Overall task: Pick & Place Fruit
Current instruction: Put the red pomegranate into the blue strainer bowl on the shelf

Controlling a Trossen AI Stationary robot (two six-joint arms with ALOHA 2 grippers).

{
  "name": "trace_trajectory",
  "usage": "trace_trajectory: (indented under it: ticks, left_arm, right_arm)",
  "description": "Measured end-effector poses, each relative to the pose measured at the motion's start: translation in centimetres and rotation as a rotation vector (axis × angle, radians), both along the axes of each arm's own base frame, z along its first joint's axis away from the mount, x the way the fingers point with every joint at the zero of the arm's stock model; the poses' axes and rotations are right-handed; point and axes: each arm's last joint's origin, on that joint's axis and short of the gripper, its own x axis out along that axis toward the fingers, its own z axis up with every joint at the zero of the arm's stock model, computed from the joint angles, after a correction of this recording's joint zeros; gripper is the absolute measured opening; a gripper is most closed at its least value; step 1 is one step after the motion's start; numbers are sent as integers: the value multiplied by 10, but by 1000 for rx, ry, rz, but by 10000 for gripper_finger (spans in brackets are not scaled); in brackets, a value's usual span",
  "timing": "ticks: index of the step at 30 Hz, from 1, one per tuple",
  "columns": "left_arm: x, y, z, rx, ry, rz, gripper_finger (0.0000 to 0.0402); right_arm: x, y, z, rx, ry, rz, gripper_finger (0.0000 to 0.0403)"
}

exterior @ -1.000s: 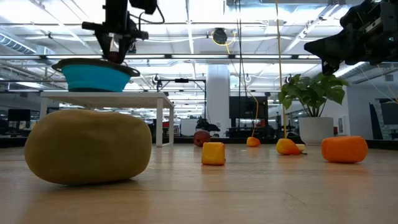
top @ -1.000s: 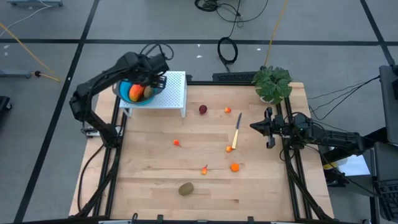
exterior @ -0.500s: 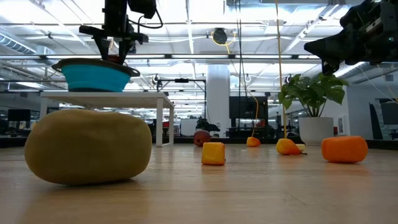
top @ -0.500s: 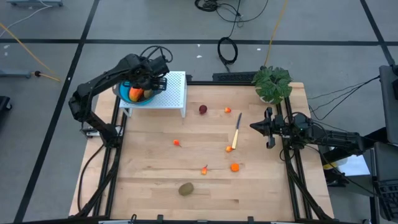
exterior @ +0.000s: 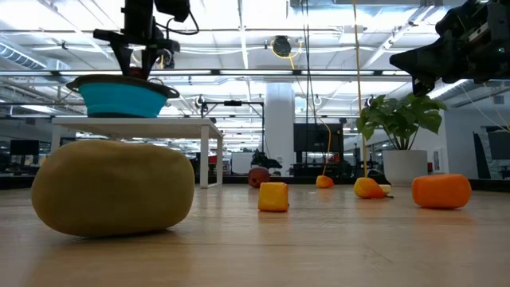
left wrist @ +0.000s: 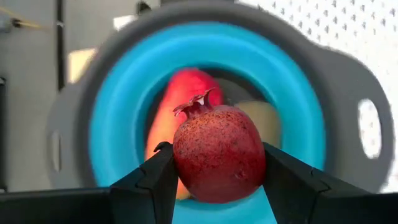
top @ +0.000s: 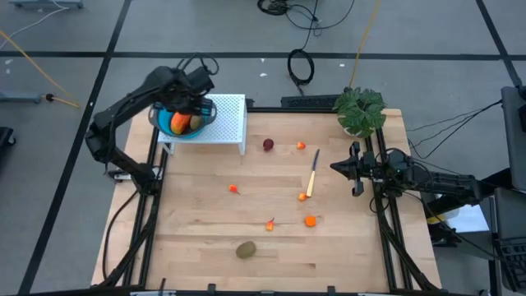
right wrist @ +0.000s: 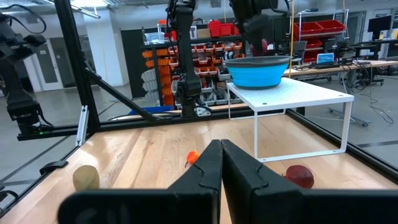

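A dark red ball with a small crown [left wrist: 217,152] hangs over the blue, grey-rimmed bowl [top: 182,125], and my left gripper [left wrist: 216,150] holds it, part open. The bowl stands on a white perforated stand [top: 232,122] at the table's far left. In the bowl lie an elongated red-orange piece [left wrist: 176,102] and a pale yellow-green piece [left wrist: 264,118]. On the table lie another dark red ball [top: 268,145], a brown-green oval [top: 246,249] and several small orange bits [top: 310,220]. My right gripper [right wrist: 219,163] is shut and waits at the table's right edge. My left gripper pinches the dark red ball between its two fingers, one on each side [left wrist: 183,163] of its round body. The fingers come from above, pointing steeply down. The ball is lifted clear above the bowl's inside, with its crown [left wrist: 196,104] turned sideways, away from the wrist.
A slim yellow-handled knife [top: 313,174] lies right of the table's middle. A potted green plant [top: 359,111] stands at the far right corner. Bare wood lies between the scattered pieces. Black frame rails run along the table's left and right edges.
My left gripper has carried the dark red ball a little toward the table's left edge, still above the bowl, with its hold unchanged.
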Motion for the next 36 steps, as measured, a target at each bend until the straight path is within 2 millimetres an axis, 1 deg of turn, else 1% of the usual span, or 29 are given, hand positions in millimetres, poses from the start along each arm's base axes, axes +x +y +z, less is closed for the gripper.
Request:
trace_trajectory:
  ticks: [6,9,12,17,22,25,31,36]
  left_arm:
    - [-13,-10,13,-16,-81,-18,195]
    - [-14,-18,15,-8,-100,-36,195]
    - [-18,-25,3,-36,-78,-19,195]
    - [-30,-41,-18,-82,-55,37,195]
    - [-40,-52,-23,-52,-86,71,195]
    - [-43,-55,-26,-33,-90,95,195]
    - [-39,-51,-28,17,-118,75,195]
    - [-35,-49,-29,20,-111,56,195]
  right_arm:
    - [0,0,0,0,0,0,0]
    - [0,0,0,0,0,0,0]
    - [0,0,0,0,0,0,0]
    - [0,0,0,0,0,0,0]
    - [0,0,0,0,0,0,0]
    - [0,0,0,0,0,0,0]
    - [0,0,0,0,0,0,0]
    - [0,0,0,0,0,0,0]
